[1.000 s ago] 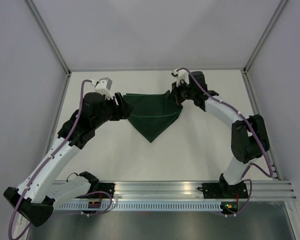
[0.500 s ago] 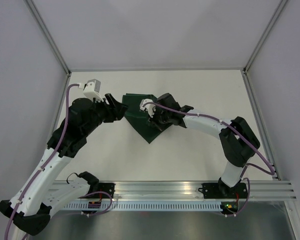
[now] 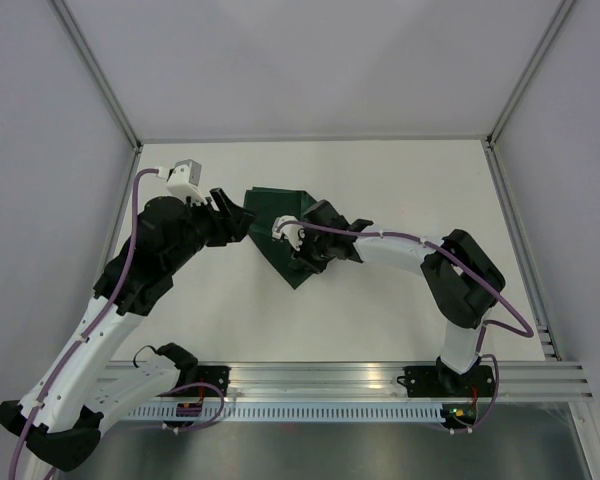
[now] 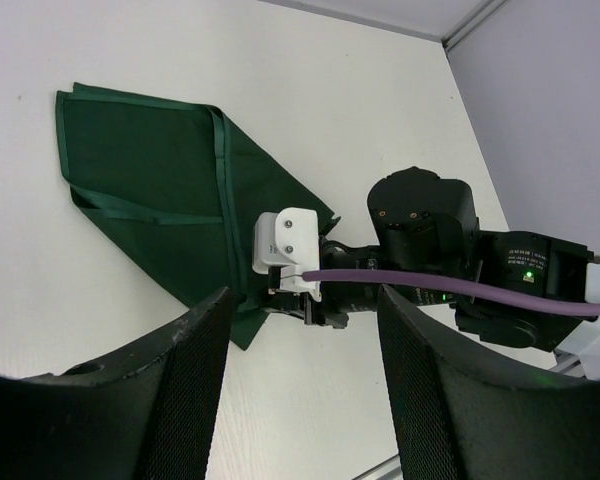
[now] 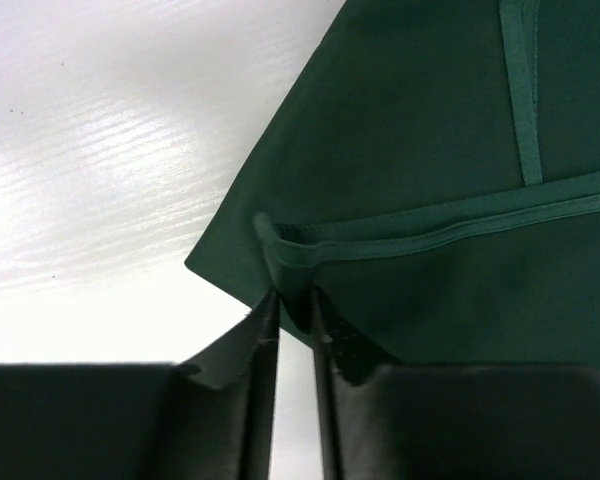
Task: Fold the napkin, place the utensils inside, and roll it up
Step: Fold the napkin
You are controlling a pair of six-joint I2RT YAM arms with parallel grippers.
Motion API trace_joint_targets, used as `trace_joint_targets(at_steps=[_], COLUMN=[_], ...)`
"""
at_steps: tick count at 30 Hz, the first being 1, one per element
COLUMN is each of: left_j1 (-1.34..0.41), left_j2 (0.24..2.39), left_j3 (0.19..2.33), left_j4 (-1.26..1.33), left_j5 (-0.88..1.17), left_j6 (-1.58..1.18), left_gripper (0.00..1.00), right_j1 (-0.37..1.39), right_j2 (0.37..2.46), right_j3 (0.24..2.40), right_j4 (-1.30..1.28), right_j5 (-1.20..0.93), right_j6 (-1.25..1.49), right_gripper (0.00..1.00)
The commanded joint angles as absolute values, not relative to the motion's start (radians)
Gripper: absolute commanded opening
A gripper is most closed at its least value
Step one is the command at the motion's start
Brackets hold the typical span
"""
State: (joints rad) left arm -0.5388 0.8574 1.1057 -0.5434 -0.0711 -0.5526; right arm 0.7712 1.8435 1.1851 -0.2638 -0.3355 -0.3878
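Observation:
The dark green napkin (image 3: 275, 205) lies folded on the white table, its point toward the arms. In the right wrist view the napkin (image 5: 430, 150) shows hems crossing and a folded-over corner. My right gripper (image 3: 300, 262) is low over the napkin's near point. Its jaws stand a narrow gap apart, and the corner sits loosely between the right gripper's (image 5: 293, 310) tips. My left gripper (image 3: 230, 208) hovers open at the napkin's left edge. In the left wrist view the left gripper (image 4: 300, 400) holds nothing; beyond it are the napkin (image 4: 150, 170) and the right gripper (image 4: 305, 310). The utensils are out of view.
White walls with metal corner posts (image 3: 100, 75) close in the table on three sides. An aluminium rail (image 3: 380, 385) carrying the arm bases runs along the near edge. The right forearm (image 3: 400, 245) stretches across the table's middle.
My right gripper carried the napkin's right corner across to the left and down, folding the cloth over. Its jaws have parted slightly. My left gripper drew back a little off the napkin's left edge.

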Motion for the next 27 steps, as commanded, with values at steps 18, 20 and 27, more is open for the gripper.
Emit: trace_joint_targets(at_steps=[18,20,27], left_j1=[-0.54,-0.54,-0.534], left_j2=[0.906,0.92,1.086], left_j3=[0.948,0.89,0.836], left_j4=[-0.434,-0.37,-0.316], left_j5=[-0.156,-0.169,-0.235], left_j6=[-0.708,-0.735,-0.801], left_gripper=[0.62,0.58,0.47], right_j1=[0.66,0.612,0.471], right_j2=[1.764,1.776,1.936], right_j3=[1.339,1.361,1.486], right_j4=[-0.361,-0.364,-0.452], right_j5=[-0.329,-0.296,-0.302], right_j6=[-0.304,-0.288,-0.282], right_gripper=[0.38,0.38,0.38])
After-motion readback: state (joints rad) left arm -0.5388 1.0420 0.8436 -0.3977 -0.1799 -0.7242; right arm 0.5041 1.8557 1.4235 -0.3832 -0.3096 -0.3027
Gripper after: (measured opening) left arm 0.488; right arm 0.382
